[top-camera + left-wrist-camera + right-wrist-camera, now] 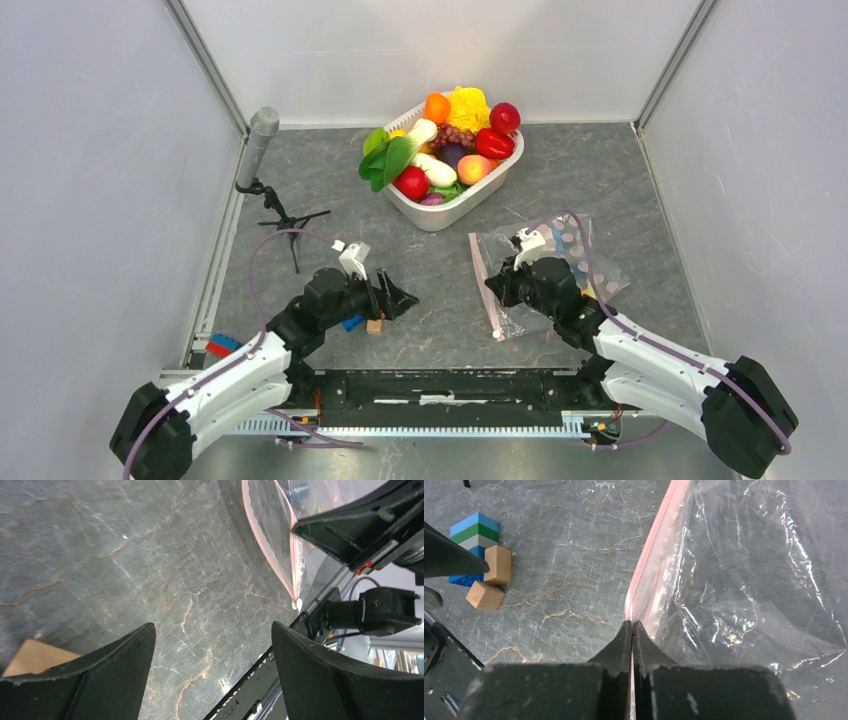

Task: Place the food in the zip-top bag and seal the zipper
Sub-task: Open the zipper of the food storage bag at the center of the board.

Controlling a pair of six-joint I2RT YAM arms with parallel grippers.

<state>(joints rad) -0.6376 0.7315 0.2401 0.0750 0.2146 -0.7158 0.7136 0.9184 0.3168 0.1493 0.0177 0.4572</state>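
Observation:
The food (438, 172), several glossy toy fruits and vegetables, fills a white basket (441, 216) at the back centre. The zip-top bag (570, 268) is crinkly and at the right, its zipper edge held up off the table; it also shows in the right wrist view (749, 580). Its pink zipper (484, 285) runs along the left edge. My right gripper (632, 622) is shut on the zipper (651, 555) near its middle. My left gripper (212, 630) is open and empty, low over the bare table left of the bag, with the zipper (272, 560) ahead of it.
A microphone on a small tripod (262, 140) stands at the back left. Blue, green and tan blocks (476, 535) lie by my left gripper (403, 296). More blocks (222, 345) lie at the near left edge. Grey walls enclose the table.

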